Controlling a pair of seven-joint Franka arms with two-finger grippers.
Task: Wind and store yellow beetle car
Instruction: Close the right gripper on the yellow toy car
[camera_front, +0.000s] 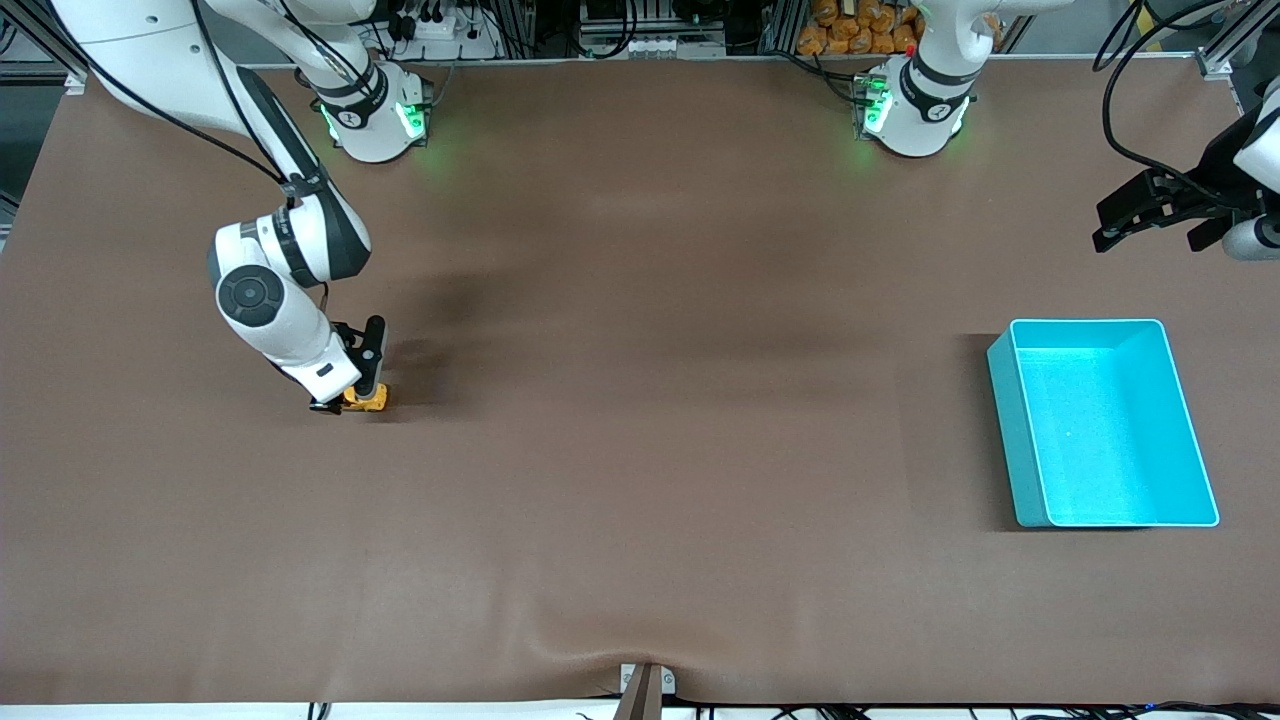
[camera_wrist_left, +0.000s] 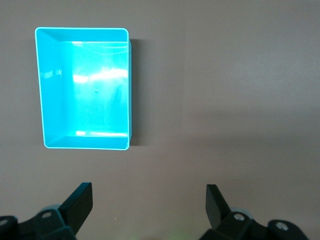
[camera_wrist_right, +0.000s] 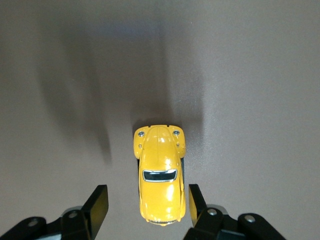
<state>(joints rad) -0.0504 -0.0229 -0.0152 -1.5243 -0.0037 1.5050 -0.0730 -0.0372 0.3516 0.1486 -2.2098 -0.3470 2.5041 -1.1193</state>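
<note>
Your right gripper (camera_front: 352, 400) is down at the table (camera_front: 640, 450) toward the right arm's end, with the yellow beetle car (camera_front: 367, 399) standing on its wheels between the fingers. In the right wrist view the car (camera_wrist_right: 160, 172) shows a glossy, rounded yellow shell with a dark, light-rimmed window and two small round lamps at one end; one black finger (camera_wrist_right: 196, 202) lies just beside the body, the other stands clear of it, so the jaws are spread part-way and not closed on the car. No writing or badge can be read on the toy. The table is covered in a matte brown sheet, smooth apart from a slight ripple at the edge nearest the front camera. Your left gripper (camera_front: 1115, 230) waits in the air toward the left arm's end of the table, above the brown sheet just farther from the front camera than the cyan bin (camera_front: 1020, 420), jaws wide with nothing between them, as the left wrist view (camera_wrist_left: 149, 202) confirms. The bin (camera_wrist_left: 131, 90) is a rectangular, smooth-walled plastic tray with rounded corners and a paler rim; its floor reflects glare. It is well apart from the car. No label is legible on it.
</note>
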